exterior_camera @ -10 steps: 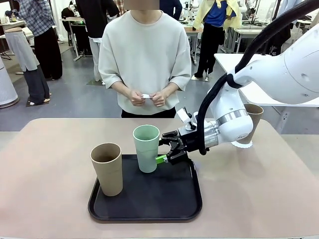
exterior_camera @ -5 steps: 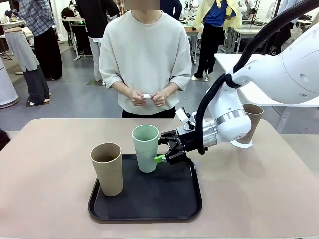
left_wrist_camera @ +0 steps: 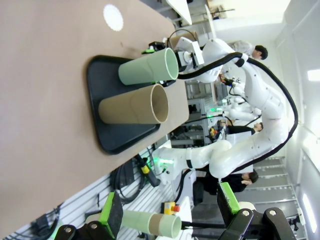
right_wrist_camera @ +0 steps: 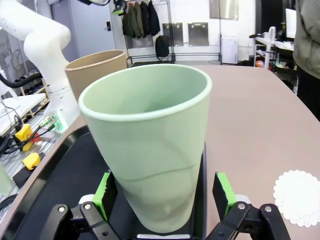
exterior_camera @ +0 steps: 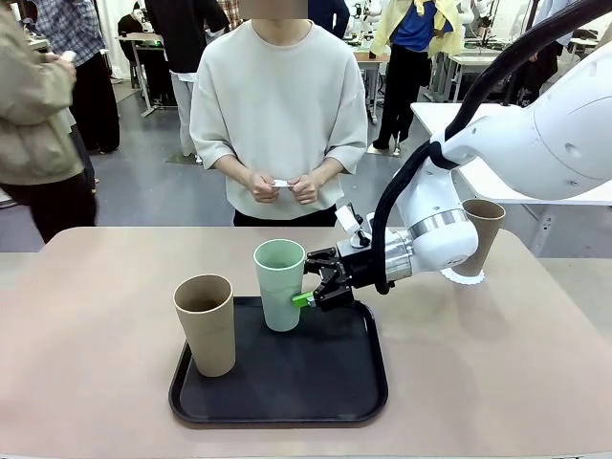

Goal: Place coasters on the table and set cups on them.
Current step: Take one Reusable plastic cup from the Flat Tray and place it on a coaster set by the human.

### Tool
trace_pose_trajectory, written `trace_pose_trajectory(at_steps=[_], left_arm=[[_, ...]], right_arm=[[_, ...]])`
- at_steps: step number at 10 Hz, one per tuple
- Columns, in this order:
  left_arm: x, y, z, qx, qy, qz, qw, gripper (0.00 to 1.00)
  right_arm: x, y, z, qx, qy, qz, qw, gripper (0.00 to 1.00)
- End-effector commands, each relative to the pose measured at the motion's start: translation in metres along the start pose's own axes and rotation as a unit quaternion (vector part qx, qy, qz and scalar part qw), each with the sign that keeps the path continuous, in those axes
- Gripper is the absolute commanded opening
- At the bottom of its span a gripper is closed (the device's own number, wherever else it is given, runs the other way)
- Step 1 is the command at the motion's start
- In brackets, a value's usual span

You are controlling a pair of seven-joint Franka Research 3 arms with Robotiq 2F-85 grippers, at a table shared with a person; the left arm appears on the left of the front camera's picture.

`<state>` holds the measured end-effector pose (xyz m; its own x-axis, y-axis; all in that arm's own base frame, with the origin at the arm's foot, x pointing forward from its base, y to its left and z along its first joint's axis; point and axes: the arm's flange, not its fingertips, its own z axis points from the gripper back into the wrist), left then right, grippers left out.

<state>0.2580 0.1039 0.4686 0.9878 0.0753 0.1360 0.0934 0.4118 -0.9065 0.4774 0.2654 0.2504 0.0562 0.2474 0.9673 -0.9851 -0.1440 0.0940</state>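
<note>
Tray (exterior_camera: 287, 382), mint cup (exterior_camera: 280, 287) (upright), right gripper (right_wrist_camera: 164, 194) straddling

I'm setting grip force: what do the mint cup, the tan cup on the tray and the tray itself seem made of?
Mint cup: likely plastic, matte with soft sheen, smooth thin wall, rounded rim. Tan cup: duller matte, no glare; plastic or pressed fibre, can't tell. Tray: black, likely plastic, moulded raised rim.

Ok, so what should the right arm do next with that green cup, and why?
Probably close the right gripper on the mint green cup: its open pads flank the cup's lower body on the black tray, and a bare coaster lies waiting on the table nearby.
</note>
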Motion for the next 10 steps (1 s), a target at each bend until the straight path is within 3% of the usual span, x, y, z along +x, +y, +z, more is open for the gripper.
trace_pose_trajectory(at_steps=[1,10], left_arm=[[-0.0006,-0.0004,0.0016,-0.006,-0.002,-0.004,1.000,1.00],[-0.0006,-0.0004,0.0016,-0.006,-0.002,-0.004,1.000,1.00]], right_arm=[[-0.0069,-0.0110,-0.0117,-0.025,-0.009,-0.004,1.000,1.00],[-0.0093,-0.0120,-0.0207,-0.008,-0.005,-0.013,1.000,1.00]])
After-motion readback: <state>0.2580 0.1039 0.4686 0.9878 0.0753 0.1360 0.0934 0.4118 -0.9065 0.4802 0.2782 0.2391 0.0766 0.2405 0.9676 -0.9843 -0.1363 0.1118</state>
